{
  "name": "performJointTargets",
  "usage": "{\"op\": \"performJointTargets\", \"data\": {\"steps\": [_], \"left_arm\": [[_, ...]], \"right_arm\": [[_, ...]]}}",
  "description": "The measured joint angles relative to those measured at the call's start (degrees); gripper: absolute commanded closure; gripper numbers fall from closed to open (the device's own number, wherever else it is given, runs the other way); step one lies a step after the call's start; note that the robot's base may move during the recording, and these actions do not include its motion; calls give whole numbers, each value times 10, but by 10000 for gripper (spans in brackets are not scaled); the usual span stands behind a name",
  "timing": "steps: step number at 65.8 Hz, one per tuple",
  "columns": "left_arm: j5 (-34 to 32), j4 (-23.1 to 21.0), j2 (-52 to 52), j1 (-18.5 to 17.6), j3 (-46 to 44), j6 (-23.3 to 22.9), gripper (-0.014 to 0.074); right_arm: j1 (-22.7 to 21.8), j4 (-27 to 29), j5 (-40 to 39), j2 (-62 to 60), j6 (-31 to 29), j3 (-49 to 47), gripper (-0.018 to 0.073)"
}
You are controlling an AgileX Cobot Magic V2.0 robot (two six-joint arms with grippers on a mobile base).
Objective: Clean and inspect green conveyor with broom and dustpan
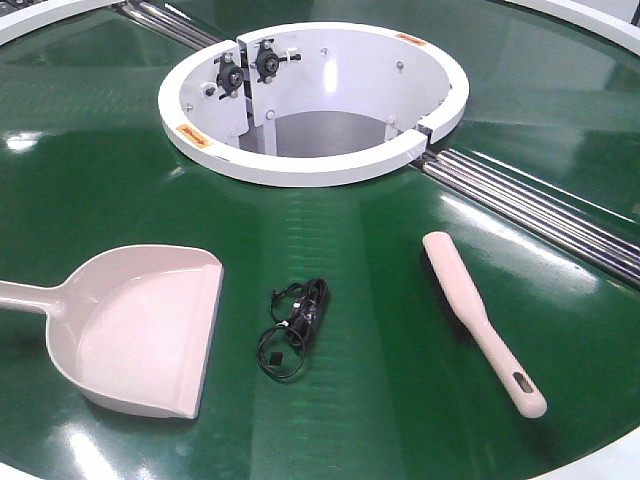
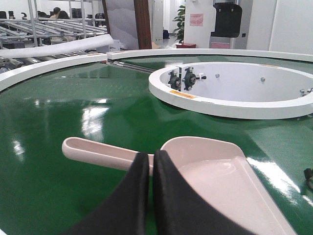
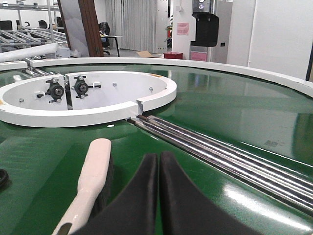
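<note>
1. Left gripper [image 2: 150, 159]: the two black fingers were pressed flat together with nothing between them. From its own camera it sat right in front of the spot where the dustpan [image 2: 220, 181] handle joins the scoop. Couldn't tell if it was touching.
2. Right gripper [image 3: 158, 159]: same deal, fingers squeezed together and holding nothing. The broom [image 3: 90, 181] lay just to its left.
3. The dustpan lay flat on the belt [image 1: 350, 230] at the near left. Its wide mouth faced right and its handle ran off the left edge of the front view.
4. The broom lay on the belt at the near right, at a diagonal. The slotted handle end was nearest and the brush end pointed away, with dark bristles just showing along its left side.
5. A little black tangle [image 1: 295, 325], cable-ish, sat on the belt between the two, apart from both.
6. Farther back, in the middle, was the white ring [image 1: 300, 165], with two black bearings [image 1: 245, 65] on its inner wall.
7. Metal rollers [image 1: 540, 210] ran from the gap on the ring's right side out toward the right edge.
</note>
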Motion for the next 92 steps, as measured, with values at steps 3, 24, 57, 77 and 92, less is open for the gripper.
{"op": "performJointTargets", "data": {"steps": [3,24,57,77,92], "left_arm": [[0,0,0,0,0,0,603],[0,0,0,0,0,0,603],[0,0,0,0,0,0,603],[-98,-9,0,0,-7,-1,603],[-58,-11,77,0,-139,-1,603]], "right_arm": [[0,0,2,0,0,0,568],[0,0,3,0,0,0,568],[0,0,3,0,0,0,568],[0,0,3,0,0,0,568],[0,0,3,0,0,0,568]]}}
